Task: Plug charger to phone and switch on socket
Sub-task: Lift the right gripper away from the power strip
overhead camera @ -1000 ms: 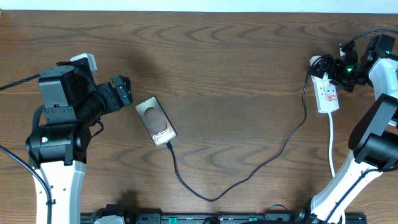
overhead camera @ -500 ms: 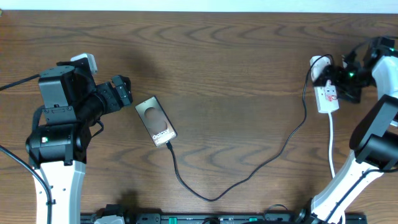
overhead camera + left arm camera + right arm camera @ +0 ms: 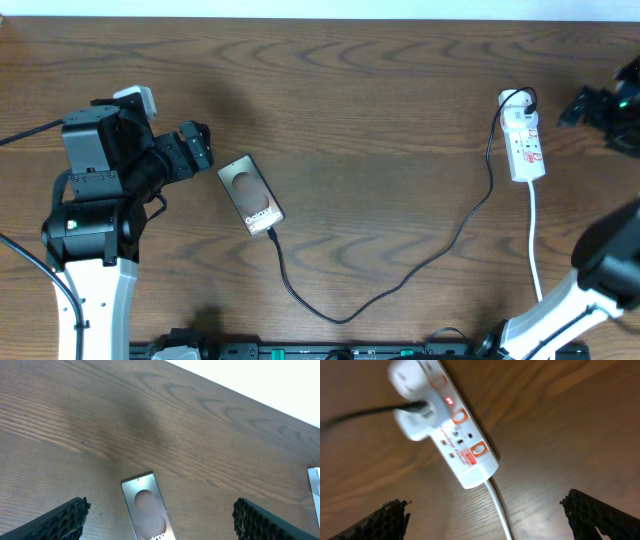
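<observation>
The phone (image 3: pixel 251 195) lies flat on the table, left of centre. The charger (image 3: pixel 345 318), a thin black cable, meets the phone's near end and loops right up to the socket (image 3: pixel 524 140). My left gripper (image 3: pixel 197 146) stands open just left of the phone. In the left wrist view the phone (image 3: pixel 146 510) lies below and between the wide-apart fingers (image 3: pixel 62 521), untouched. My right gripper (image 3: pixel 584 104) is open, right of the socket and apart from it. In the right wrist view the socket (image 3: pixel 457 440) shows a red lamp (image 3: pixel 449 400) glowing beside the charger's plug (image 3: pixel 415 415).
The socket's white cord (image 3: pixel 534 240) runs toward the table's front edge at the right. White arm bases stand at the front left (image 3: pixel 95 290) and front right (image 3: pixel 560 300). A black rail (image 3: pixel 330 351) lines the front edge.
My right gripper has pulled back from over the socket toward the right edge, leaving the socket uncovered. The left arm, phone and cable have not moved.
</observation>
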{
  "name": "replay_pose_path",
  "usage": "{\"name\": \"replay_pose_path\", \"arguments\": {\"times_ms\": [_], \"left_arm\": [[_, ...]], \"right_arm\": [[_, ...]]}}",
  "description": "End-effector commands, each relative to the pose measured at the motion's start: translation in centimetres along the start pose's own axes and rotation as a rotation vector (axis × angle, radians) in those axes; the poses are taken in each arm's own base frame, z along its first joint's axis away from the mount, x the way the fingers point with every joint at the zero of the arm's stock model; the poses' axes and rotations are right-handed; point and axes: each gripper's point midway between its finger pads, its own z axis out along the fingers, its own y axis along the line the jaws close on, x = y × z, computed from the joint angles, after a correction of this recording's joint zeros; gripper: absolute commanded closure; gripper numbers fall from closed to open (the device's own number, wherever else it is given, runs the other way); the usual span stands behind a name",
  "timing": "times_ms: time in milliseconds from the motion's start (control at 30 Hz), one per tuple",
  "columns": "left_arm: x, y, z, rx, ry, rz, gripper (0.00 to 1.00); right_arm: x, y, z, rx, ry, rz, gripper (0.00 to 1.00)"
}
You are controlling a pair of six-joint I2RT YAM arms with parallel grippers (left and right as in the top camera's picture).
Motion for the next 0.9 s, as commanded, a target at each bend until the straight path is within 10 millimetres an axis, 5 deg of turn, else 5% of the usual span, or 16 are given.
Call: {"name": "replay_pose_path", "arguments": {"times_ms": [0, 167, 400, 600, 867], "left_arm": [[-0.4, 0.1, -0.2, -0.009, -0.013, 0.010, 0.06], [-0.4, 0.1, -0.2, -0.009, -0.013, 0.010, 0.06], [-0.4, 0.1, -0.2, -0.009, -0.013, 0.010, 0.06], [-0.4, 0.1, -0.2, -0.009, -0.013, 0.010, 0.06], [-0.4, 0.1, -0.2, -0.009, -0.013, 0.010, 0.06]], "right_arm": [[-0.7, 1.8, -7.8, -0.015, -0.192, 0.043, 0.01], [0.1, 5.7, -15.5, -0.148, -0.384, -0.023, 0.01], [2.4, 6.6, -21.7, -0.159, -0.534, -0.057, 0.01], [3.6, 6.9, -24.2, -0.164, -0.597, -0.071, 0.01], [3.6, 6.9, -24.3, -0.164, -0.599, -0.072, 0.01]]}}
